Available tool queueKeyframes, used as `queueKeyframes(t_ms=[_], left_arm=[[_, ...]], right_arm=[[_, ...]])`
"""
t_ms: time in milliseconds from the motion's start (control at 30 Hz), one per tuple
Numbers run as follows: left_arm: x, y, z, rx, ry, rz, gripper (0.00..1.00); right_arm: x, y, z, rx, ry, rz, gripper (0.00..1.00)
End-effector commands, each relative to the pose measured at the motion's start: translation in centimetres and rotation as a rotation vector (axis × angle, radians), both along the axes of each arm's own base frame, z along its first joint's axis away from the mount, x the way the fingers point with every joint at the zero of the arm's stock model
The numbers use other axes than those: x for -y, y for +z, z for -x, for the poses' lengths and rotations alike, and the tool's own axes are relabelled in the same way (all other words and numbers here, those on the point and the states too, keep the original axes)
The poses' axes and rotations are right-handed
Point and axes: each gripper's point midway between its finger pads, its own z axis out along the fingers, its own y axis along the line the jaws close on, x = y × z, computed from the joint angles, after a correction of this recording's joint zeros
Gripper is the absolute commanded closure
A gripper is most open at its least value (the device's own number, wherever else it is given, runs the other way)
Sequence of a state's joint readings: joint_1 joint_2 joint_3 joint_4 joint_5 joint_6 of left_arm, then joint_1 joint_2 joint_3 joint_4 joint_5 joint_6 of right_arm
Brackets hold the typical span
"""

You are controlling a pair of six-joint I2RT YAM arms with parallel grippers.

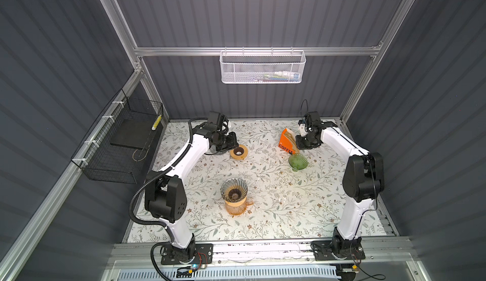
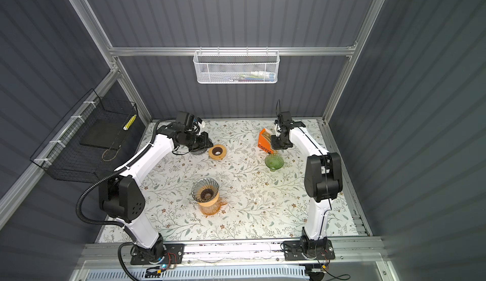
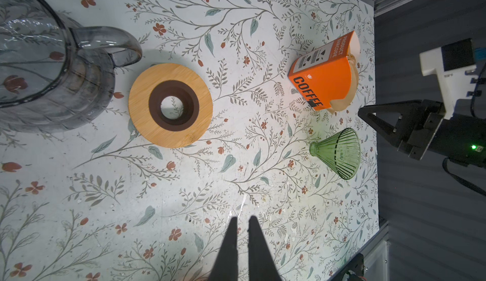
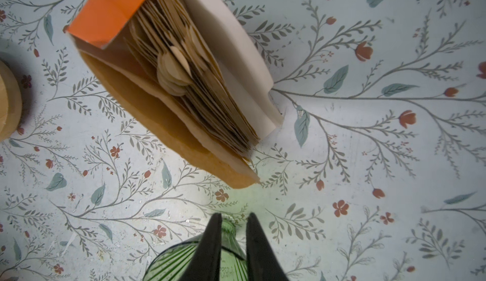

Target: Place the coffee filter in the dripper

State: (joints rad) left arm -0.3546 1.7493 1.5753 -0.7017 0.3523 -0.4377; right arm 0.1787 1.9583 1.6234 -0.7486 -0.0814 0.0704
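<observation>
The coffee filters (image 4: pixel 189 82) stand as a brown paper stack in an open orange COFFEE box (image 1: pixel 286 143) at the back right of the table. A green glass dripper (image 1: pixel 298 161) stands upright just in front of the box. A grey ribbed dripper (image 1: pixel 234 189) sits on an orange carafe (image 1: pixel 237 206) at centre front. My right gripper (image 4: pixel 232 219) hovers between box and green dripper, slightly open, holding nothing; the green dripper (image 4: pixel 178 264) shows behind its fingers. My left gripper (image 3: pixel 243 221) is shut and empty, over bare table.
A wooden ring with a brown centre (image 3: pixel 171 106) lies by the left gripper (image 1: pixel 234 142), next to a grey glass pitcher (image 3: pixel 39 69). A black wire basket (image 1: pixel 118 145) hangs on the left wall, a white mesh basket (image 1: pixel 263 66) on the back wall.
</observation>
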Motion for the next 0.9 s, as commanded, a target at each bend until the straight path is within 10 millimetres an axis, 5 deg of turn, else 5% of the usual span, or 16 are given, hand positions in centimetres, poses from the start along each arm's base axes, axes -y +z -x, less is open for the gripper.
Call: queueKeyframes(t_ms=[0,867], left_arm=[[0.3,1.2,0.6,0.03,-0.03,0.014,0.88],[0.5,0.6,0.0,0.014,-0.026,0.011,0.88]], right_arm=[[0.2,-1.2,-0.3,-0.021,-0.004,0.031,0.76],[0.7,-2.8,-1.6,-0.032,-0.004,0.074,0.77]])
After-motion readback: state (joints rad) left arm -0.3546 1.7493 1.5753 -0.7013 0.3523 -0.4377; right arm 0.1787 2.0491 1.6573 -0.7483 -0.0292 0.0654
